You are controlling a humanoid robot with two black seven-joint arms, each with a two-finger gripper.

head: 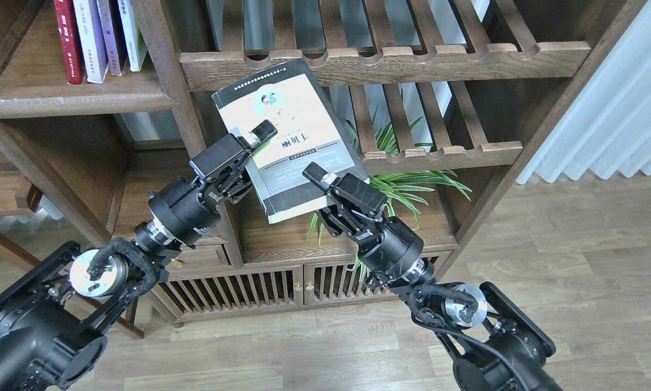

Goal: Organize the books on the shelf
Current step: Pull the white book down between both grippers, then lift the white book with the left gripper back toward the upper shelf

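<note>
A thick book with a pale yellow cover and dark border hangs tilted in front of the bookcase. My right gripper is shut on its lower edge, one finger lying over the cover. My left gripper stands open astride the book's left edge. Its upper finger reaches over the cover and its lower finger is hidden behind the book. On the shelf at the upper left stand a red book, a pale lavender one and two more spines.
Slatted racks with notched front rails lie behind and right of the held book. A green plant sits on the lower board under it. A dark upright post divides the shelf from the racks. White curtain at right.
</note>
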